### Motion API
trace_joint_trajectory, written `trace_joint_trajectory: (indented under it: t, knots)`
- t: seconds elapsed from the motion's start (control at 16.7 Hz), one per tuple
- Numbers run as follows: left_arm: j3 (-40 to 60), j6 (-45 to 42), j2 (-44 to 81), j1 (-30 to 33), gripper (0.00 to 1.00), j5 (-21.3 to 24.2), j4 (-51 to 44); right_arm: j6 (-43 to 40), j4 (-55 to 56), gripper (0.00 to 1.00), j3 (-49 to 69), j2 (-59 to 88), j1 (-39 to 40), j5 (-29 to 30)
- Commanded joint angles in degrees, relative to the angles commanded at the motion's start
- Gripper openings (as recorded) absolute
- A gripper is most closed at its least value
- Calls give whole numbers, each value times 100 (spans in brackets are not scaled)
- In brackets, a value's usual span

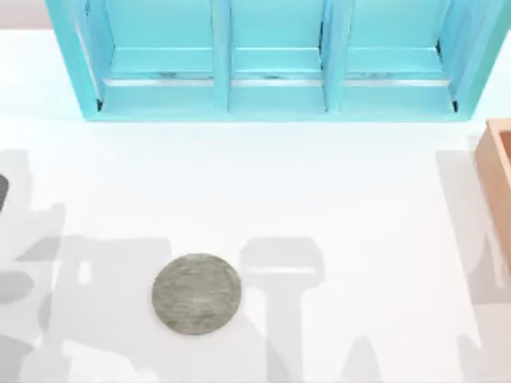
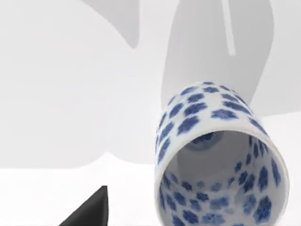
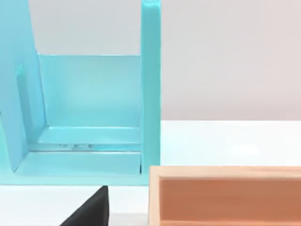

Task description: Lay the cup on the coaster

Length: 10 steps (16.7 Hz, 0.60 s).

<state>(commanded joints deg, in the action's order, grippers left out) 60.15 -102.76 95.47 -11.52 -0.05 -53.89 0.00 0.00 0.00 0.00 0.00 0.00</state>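
1. The flat round grey coaster with its mottled stone-like face [image 1: 196, 293] lay bare on the white surface [image 1: 359, 207], toward the top view's left and near its lower edge, with nothing on it.
2. In my left wrist view, the small white cup with blue patterned sides [image 2: 218, 160] sat close under the camera, its open mouth turned toward the lens so I could see down to its base.
3. A dark fingertip [image 2: 89, 209] of my left tool showed beside the cup, apart from it; I could not tell how wide that tool stood or whether it held anything.
4. My right tool faced the blue open shelf unit [image 3: 89, 113] and the orange wooden box [image 3: 225, 195]; of it too I saw just one dark tip [image 3: 89, 209], so its opening stayed unknown to me.
5. I judged the cup light, rigid, glazed and therefore slippery, and likely to chip if knocked.
6. The sensible hold seemed across the wall near the rim, squeezed gently.
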Motion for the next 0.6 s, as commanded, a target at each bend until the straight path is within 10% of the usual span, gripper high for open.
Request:
trace_joint_trajectory:
  t: [0.48,0.6]
  knots:
    - [-553,-22,240,-19,100,0,714,0,0,100,0,0,0,0]
    - [-553,-22,240,-19,85,0,714,0,0,100,0,0,0,0]
